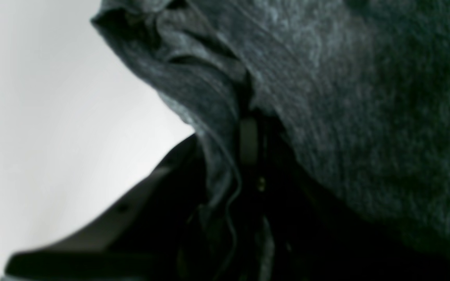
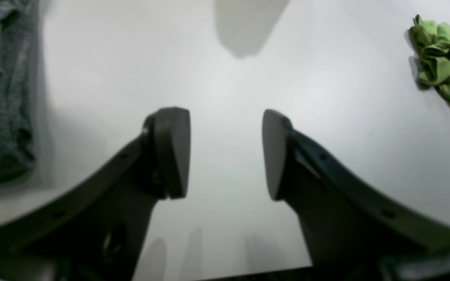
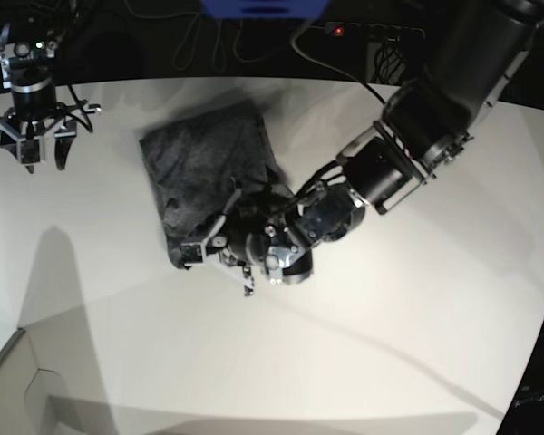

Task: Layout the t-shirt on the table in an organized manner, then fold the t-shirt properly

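The t-shirt (image 3: 204,168), a dark grey folded bundle, lies left of centre on the white desk (image 3: 417,299). Its lower right edge is pinched by the closed left pincer (image 3: 245,246); if only one layer is held, the fold could be dragged askew or the cloth could slip free. The right pincer (image 3: 32,149) hangs open and empty at the upper left. In the left wrist view the fingertips are buried in blurred fabric, so the gripped layers cannot be counted. A green cloth (image 2: 443,62) lies apart.
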